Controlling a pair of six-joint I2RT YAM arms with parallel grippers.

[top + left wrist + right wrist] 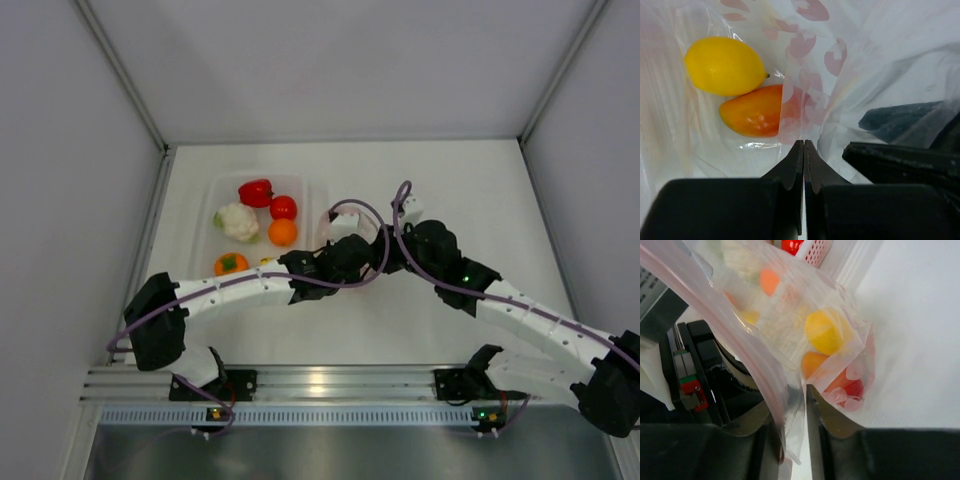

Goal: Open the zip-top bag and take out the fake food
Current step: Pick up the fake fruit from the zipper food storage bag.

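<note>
The zip-top bag hangs between my two grippers at the table's middle. In the left wrist view the bag fills the frame, with a yellow lemon and an orange fruit inside. My left gripper is shut on the bag's film. My right gripper is shut on the bag's edge by the pink zip strip. Through the bag I see a lemon, an orange fruit and a red piece. From above, the left gripper and right gripper are close together.
A rigid clear tray at the back left holds a red pepper, cauliflower, tomato, orange and persimmon. White walls enclose the table on three sides.
</note>
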